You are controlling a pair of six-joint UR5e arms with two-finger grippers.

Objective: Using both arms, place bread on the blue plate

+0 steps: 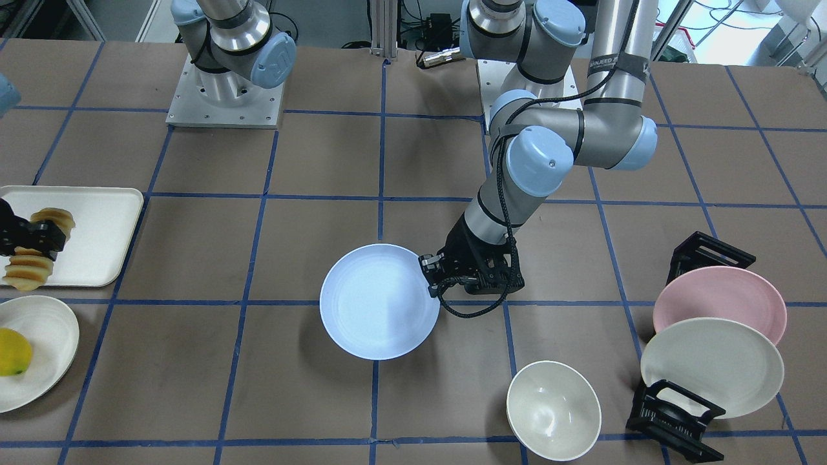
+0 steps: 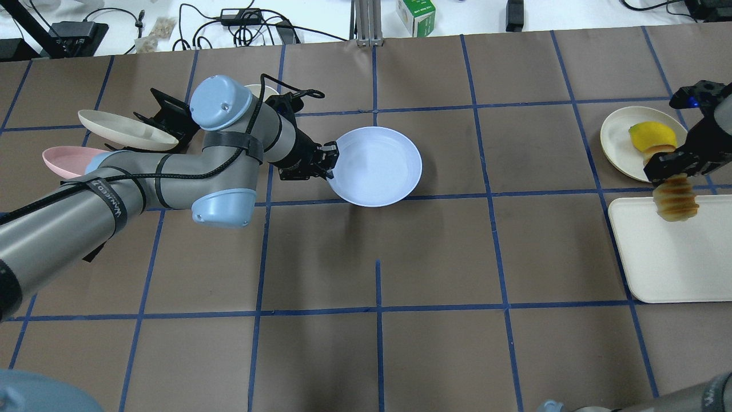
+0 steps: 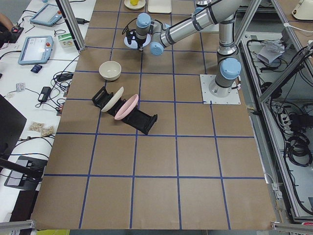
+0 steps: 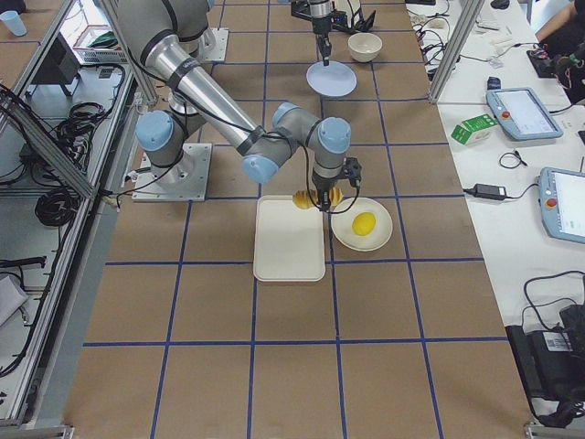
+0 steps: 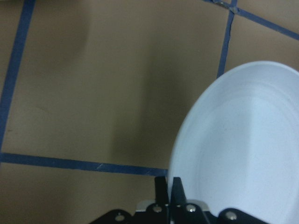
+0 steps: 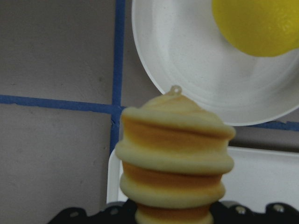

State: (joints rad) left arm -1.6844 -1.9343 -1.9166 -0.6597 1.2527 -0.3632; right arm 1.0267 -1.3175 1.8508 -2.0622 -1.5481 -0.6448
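The blue plate (image 1: 379,300) is near the table's middle. My left gripper (image 1: 434,274) is shut on its rim; the left wrist view shows the rim (image 5: 187,154) pinched between the jaws. The plate's shadow suggests it hangs slightly above the table (image 2: 377,166). My right gripper (image 2: 672,166) is shut on the bread (image 2: 676,199), a ridged orange and cream loaf. It holds the loaf in the air over the far edge of the cream tray (image 2: 675,269). The bread fills the lower middle of the right wrist view (image 6: 175,163).
A cream plate (image 2: 617,149) with a yellow lemon (image 2: 652,135) lies beside the tray. A white bowl (image 1: 554,410) stands near the operators' edge. A black rack (image 1: 672,420) holds a pink plate (image 1: 720,300) and a cream plate (image 1: 711,365).
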